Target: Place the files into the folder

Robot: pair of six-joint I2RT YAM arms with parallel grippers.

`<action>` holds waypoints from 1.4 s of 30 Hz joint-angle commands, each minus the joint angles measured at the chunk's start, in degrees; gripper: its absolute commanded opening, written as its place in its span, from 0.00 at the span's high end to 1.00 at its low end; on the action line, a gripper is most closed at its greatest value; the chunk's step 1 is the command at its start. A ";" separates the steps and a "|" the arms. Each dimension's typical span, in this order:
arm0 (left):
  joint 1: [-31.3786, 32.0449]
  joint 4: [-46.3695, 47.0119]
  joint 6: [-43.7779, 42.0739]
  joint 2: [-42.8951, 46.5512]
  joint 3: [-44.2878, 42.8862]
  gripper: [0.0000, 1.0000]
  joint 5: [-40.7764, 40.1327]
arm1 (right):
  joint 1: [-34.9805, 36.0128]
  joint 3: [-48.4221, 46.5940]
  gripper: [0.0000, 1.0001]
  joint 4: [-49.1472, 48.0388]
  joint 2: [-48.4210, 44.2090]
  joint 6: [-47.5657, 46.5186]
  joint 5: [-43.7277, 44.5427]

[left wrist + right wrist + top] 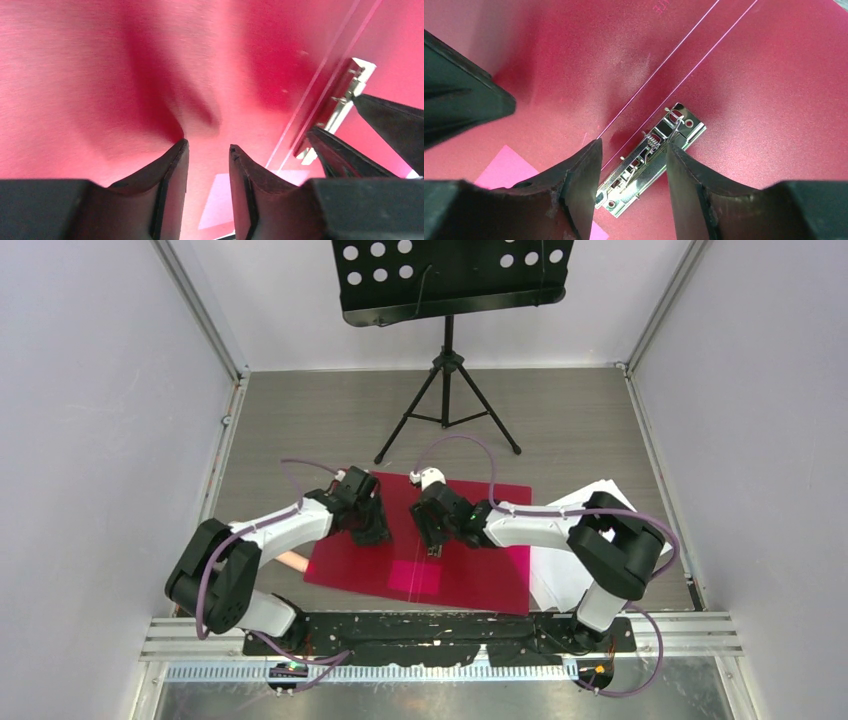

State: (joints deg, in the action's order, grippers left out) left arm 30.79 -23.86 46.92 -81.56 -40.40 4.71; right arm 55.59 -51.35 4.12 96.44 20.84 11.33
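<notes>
While folder (480, 580) lies open, files (556, 576) beside it; left hand (209, 150), right hand (634, 150) both parted, empty.

Left arm (275, 528) and right arm (535, 522) bent inward, wrists pitched down; left gripper (207, 146) jaws narrowly parted, right gripper (634, 145) jaws wider.

One red folder (470, 575), one white file stack (550, 580), one metal clip (654, 150), one music stand (450, 280).

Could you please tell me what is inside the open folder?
A metal spring clip and a pink patch show inside the folder; the files lie beside it. What sits under the left end effector and right end effector is covered.
</notes>
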 commanded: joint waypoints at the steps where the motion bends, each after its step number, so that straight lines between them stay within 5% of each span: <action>1: 3.10 6.65 4.76 -1.65 1.02 0.67 1.51 | -1.28 -2.98 0.43 3.20 -0.85 -4.34 0.17; 4: 4.83 9.21 9.42 -1.42 3.75 0.77 1.13 | -2.07 -4.74 0.42 7.46 -1.58 -3.29 1.54; 11: 8.59 12.52 17.41 -0.12 7.47 0.82 -1.27 | -0.14 -4.67 0.34 17.43 -6.68 7.36 6.00; 23: 8.90 14.39 16.87 0.44 7.83 0.85 -0.18 | 7.19 -6.57 0.24 18.72 1.13 18.92 13.99; 26: 8.90 14.27 16.15 0.79 7.87 0.85 0.10 | 7.22 -5.43 0.35 19.14 2.04 18.69 16.55; 29: 8.90 12.46 13.91 2.21 6.99 0.83 -0.59 | 7.17 -3.46 0.61 17.95 1.93 15.42 17.49; 32: 8.86 9.19 11.83 4.10 5.49 0.74 -1.89 | 7.18 -1.96 0.81 16.26 1.75 11.18 17.18; 36: 8.88 3.73 8.96 5.39 2.27 0.51 -2.99 | 7.24 1.02 0.91 13.17 0.15 7.48 17.12; 37: 8.86 1.66 7.98 5.37 1.00 0.42 -3.36 | 7.16 2.29 0.92 12.53 -0.80 6.99 16.91; 38: 8.86 0.25 6.99 5.40 -0.03 0.13 -3.83 | 7.16 2.83 0.93 11.58 -1.20 6.33 16.43; 39: 8.85 -0.06 6.21 5.78 -0.59 0.02 -3.75 | 7.09 3.47 0.93 11.29 -1.73 6.19 16.13; 42: 8.86 1.01 4.54 7.75 -1.20 0.00 -3.20 | 6.99 2.69 0.94 12.65 -1.36 7.17 15.51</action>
State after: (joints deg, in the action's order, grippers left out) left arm 39.38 -20.10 55.90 -76.93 -39.16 3.01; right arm 62.87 -49.71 13.56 95.13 30.00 27.22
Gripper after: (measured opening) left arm 0.983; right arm 0.158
